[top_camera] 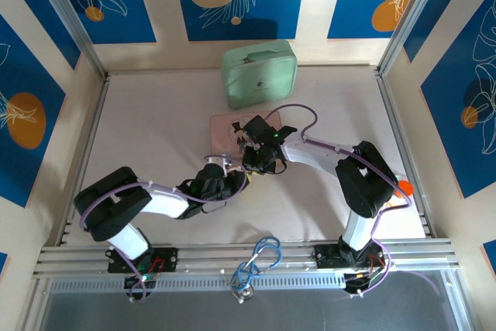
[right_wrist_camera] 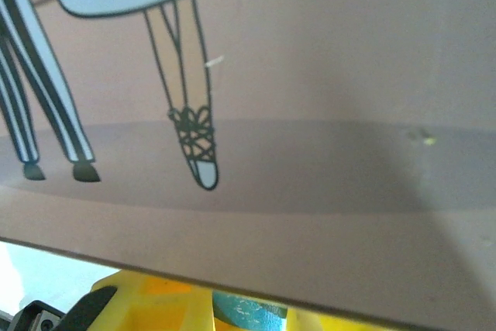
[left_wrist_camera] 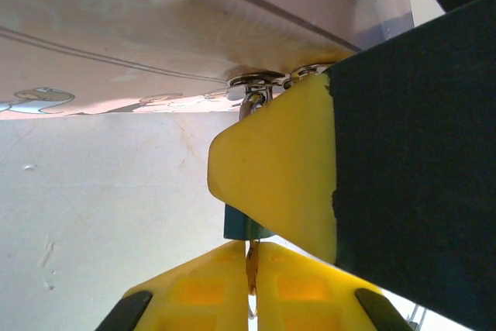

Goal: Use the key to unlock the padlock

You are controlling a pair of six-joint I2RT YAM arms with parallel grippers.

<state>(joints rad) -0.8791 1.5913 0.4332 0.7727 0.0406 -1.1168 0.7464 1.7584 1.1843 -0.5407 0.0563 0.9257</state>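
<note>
Looking through the left wrist camera: left gripper [left_wrist_camera: 249, 247] clenched, its yellow fingertips pressed together on a thin metal key [left_wrist_camera: 251, 269]. Just ahead of those tips sits the padlock [left_wrist_camera: 235, 225], only a sliver of its blue body showing under a yellow finger [left_wrist_camera: 271, 176] of the right gripper [right_wrist_camera: 242, 309]. Beyond that lies a silvery zipper ring [left_wrist_camera: 256, 81] on the pink case [left_wrist_camera: 194, 29]. The right wrist view adds what the left lacks: the blue padlock body grasped between that gripper's own fingers, pink case directly ahead. The top view has both grippers meeting at the case's near edge.
</note>
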